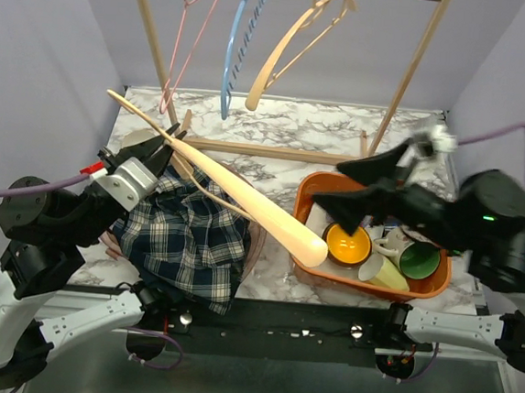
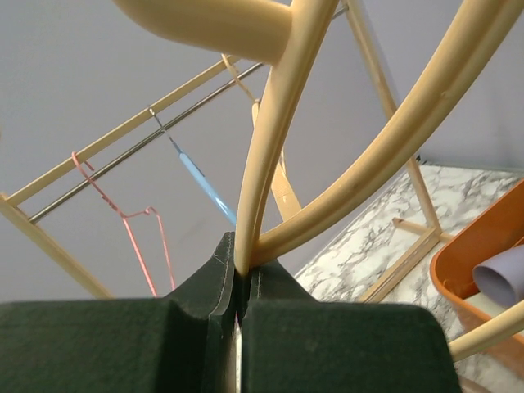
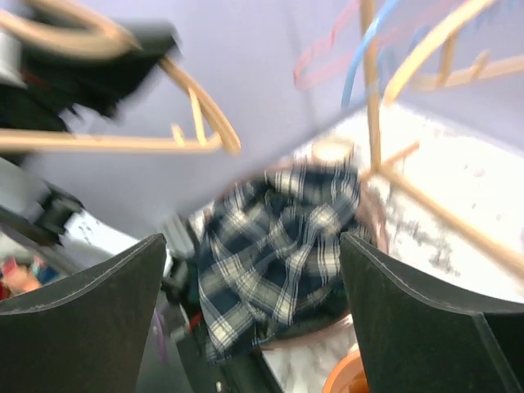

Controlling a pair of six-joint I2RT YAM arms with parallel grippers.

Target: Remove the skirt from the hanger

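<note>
Hanger (image 1: 262, 206) in clamped left pincer (image 1: 168, 144)

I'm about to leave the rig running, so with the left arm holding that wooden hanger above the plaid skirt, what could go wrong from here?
The wooden hanger's long end sits close to the open right end effector; a swing could knock it. The left end effector pinches the hanger at one narrow spot, so it may pivot. The skirt seems to drape over the near edge of the table and could slide off.
</note>
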